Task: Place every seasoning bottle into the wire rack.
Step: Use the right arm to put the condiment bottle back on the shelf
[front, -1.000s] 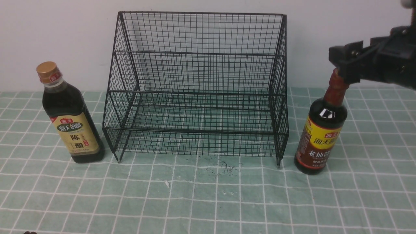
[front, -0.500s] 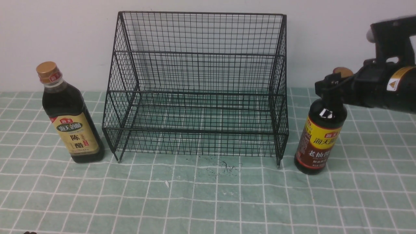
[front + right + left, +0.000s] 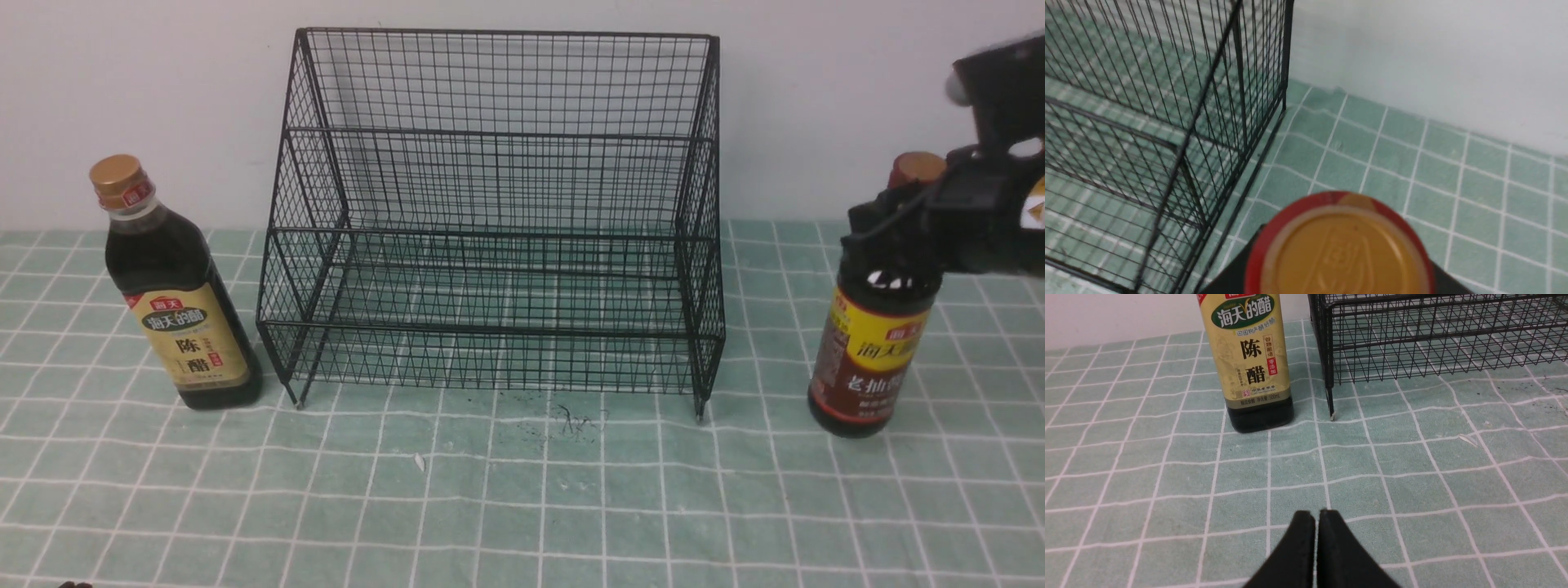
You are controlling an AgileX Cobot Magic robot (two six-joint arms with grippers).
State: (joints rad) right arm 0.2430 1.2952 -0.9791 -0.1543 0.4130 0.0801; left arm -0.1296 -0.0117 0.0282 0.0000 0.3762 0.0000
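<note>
The black wire rack [image 3: 498, 237] stands at the back centre with nothing in it; it also shows in the left wrist view [image 3: 1433, 335] and the right wrist view [image 3: 1167, 102]. The gold-capped bottle with the beige label [image 3: 184, 327] stands upright left of the rack, ahead of my left gripper [image 3: 1316, 516], which is shut and empty low over the cloth. My right gripper [image 3: 894, 237] is shut on the neck of the slimmer yellow-and-red-label bottle [image 3: 873, 351], upright right of the rack. Its gold, red-rimmed cap [image 3: 1341, 253] fills the right wrist view between the fingers.
A green checked cloth [image 3: 522, 498] covers the table. A white wall [image 3: 147, 82] runs close behind the rack. Dark specks [image 3: 571, 420] and a small white scrap [image 3: 420, 462] lie in front of the rack.
My right gripper came down from the bottle's cap to its neck and closed on it. It then moved right, away from the rack, carrying the slim bottle with it. The left arm stayed still.
</note>
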